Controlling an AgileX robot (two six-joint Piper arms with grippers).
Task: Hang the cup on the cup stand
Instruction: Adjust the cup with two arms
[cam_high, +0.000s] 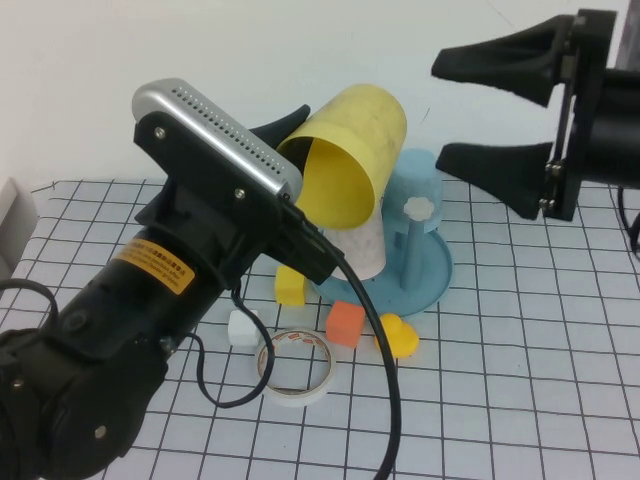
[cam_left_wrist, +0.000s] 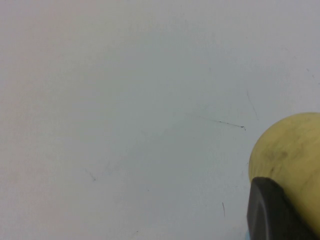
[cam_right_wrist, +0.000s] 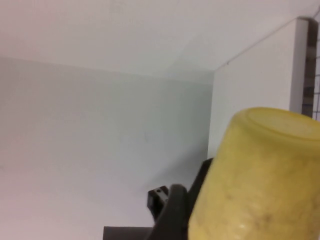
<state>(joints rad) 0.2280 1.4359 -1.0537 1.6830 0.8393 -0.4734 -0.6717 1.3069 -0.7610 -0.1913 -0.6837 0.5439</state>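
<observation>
The left gripper (cam_high: 290, 135) is pinched tight on the rim of the yellow cup (cam_high: 350, 155), holding it tipped in the air above the blue cup stand (cam_high: 425, 265). A pinkish-white cup (cam_high: 362, 248) already sits on the stand, right under the yellow one. The peg with the white knob (cam_high: 418, 208) is bare. Just in front lie a yellow block (cam_high: 291, 285), an orange block (cam_high: 345, 323), a duck (cam_high: 398, 337), a white block (cam_high: 243, 327) and a tape ring (cam_high: 296, 366). The right gripper (cam_high: 495, 110) hangs wide open, holding nothing, just to the right of the cup.
</observation>
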